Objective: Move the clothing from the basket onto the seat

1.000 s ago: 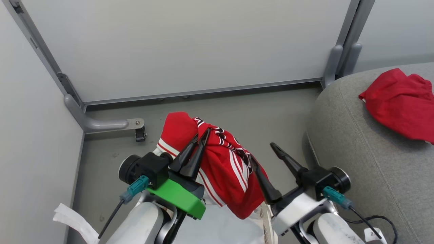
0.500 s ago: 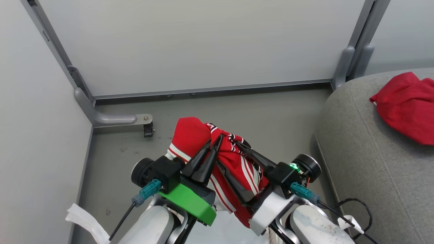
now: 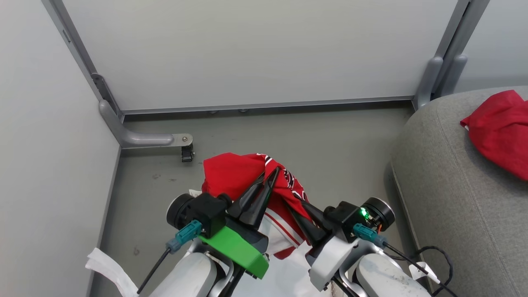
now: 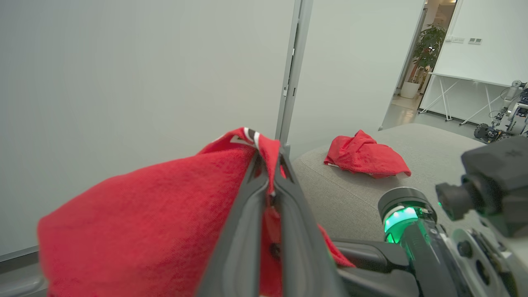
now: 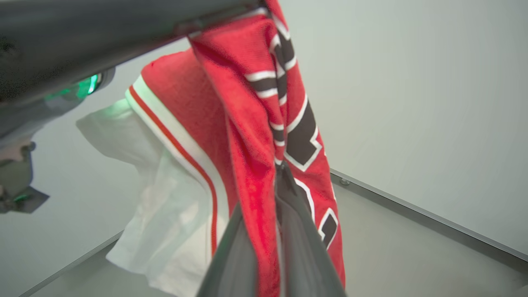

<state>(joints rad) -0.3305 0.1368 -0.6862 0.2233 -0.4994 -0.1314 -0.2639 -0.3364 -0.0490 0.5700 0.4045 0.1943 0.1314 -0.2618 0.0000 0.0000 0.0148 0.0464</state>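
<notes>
A red jersey (image 3: 235, 173) with white stripes and black-and-white lettering hangs in the air between my arms. My left gripper (image 3: 270, 175) is shut on its top fold, seen close up as the left gripper (image 4: 268, 161) pinching the jersey (image 4: 144, 214). My right gripper (image 3: 293, 202) is shut on the jersey lower down at its right side; in the right wrist view, that right gripper (image 5: 282, 169) clamps the lettered jersey (image 5: 251, 103). A second red jersey (image 3: 501, 132) lies on the grey seat (image 3: 453, 185) at right. The basket is hidden under my arms; white cloth (image 3: 288, 272) shows there.
Grey partition walls close off the back and left. A metal foot with a caster (image 3: 185, 152) stands on the grey floor near the left wall. A white strip (image 3: 107, 268) lies at lower left, and a black cable (image 3: 437, 255) beside the seat.
My right gripper swung in from the right with open jaws and shut on the jersey. The left gripper kept its hold. The camera shifted, so the scene slid right.
</notes>
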